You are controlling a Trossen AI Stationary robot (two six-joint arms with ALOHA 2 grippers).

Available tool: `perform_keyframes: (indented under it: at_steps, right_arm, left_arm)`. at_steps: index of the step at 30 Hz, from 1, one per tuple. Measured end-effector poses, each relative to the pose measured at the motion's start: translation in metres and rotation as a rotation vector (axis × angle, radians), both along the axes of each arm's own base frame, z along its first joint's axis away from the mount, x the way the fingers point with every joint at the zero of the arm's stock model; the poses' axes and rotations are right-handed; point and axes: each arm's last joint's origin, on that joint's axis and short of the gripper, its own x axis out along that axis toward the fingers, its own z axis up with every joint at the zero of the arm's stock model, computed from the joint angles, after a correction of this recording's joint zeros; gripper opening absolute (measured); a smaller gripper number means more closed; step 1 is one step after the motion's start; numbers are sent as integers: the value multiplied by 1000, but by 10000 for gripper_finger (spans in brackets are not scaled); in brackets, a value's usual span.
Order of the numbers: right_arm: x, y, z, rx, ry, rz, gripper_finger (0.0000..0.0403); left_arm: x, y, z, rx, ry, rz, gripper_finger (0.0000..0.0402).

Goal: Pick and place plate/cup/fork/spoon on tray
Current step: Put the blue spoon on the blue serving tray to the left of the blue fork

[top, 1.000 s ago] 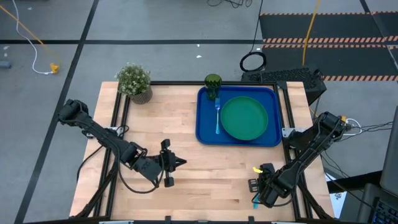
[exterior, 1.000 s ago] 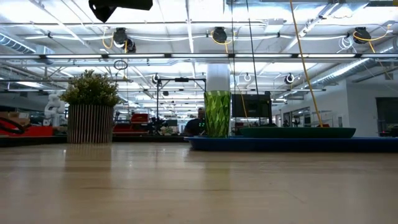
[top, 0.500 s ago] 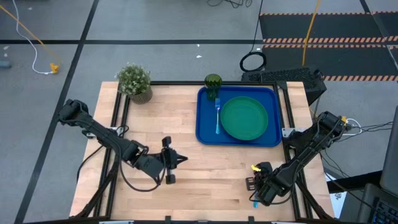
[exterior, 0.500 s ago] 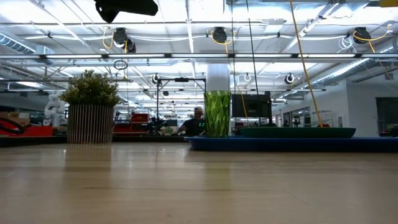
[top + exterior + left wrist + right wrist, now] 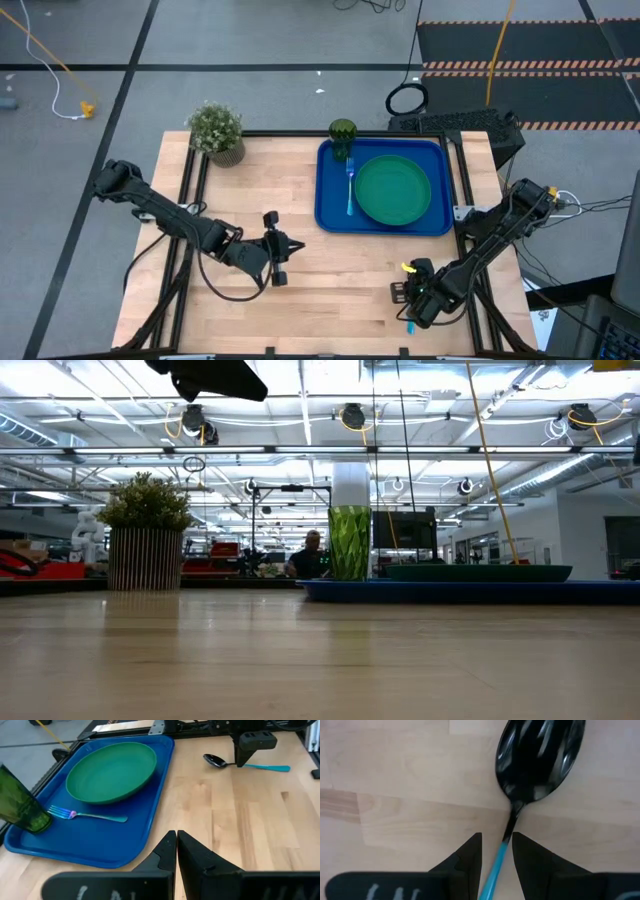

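The desk carries a blue tray at its far right, and on it three of the four things are already set: the plate in the middle, the fork just left of the plate, and the cup at the tray's far left corner. Only the spoon is still off the tray; it lies flat on the bare wood at the near right, well apart from the tray.

Over the last second the right arm has crept a little left along the near right edge, and its tool now sits low over the spoon, fingers parted and straddling the blue handle just behind the bowl. The wrist view shows a gap on each side of the handle, so the spoon looks framed but not yet gripped or lifted.

The left arm has moved slightly forward, and its tool is clenched on nothing, pointing at the tray.

So the task seems close to done: the right tool needs to pinch the thin handle, lift, and carry the spoon far to the tray. A flat, slim handle may slip or pivot in the pinch.
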Motion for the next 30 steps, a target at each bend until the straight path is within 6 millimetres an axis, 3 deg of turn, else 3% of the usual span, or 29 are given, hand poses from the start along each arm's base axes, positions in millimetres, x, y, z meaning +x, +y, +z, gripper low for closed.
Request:
perform_keyframes:
  at_steps: [17, 27, 30]
  right_arm:
    - [4, -2, -17, 0, 140, 44, 93]
    - [5, -3, -20, 8, 167, 45, 12]
    - [7, -6, -18, 16, 167, 45, 6]
  left_arm:
    - [6, 14, 0, 60, 14, 16, 19]
    - [10, 25, 0, 91, 25, 30, 19]
    - [11, 27, 0, 93, 32, 18, 19]
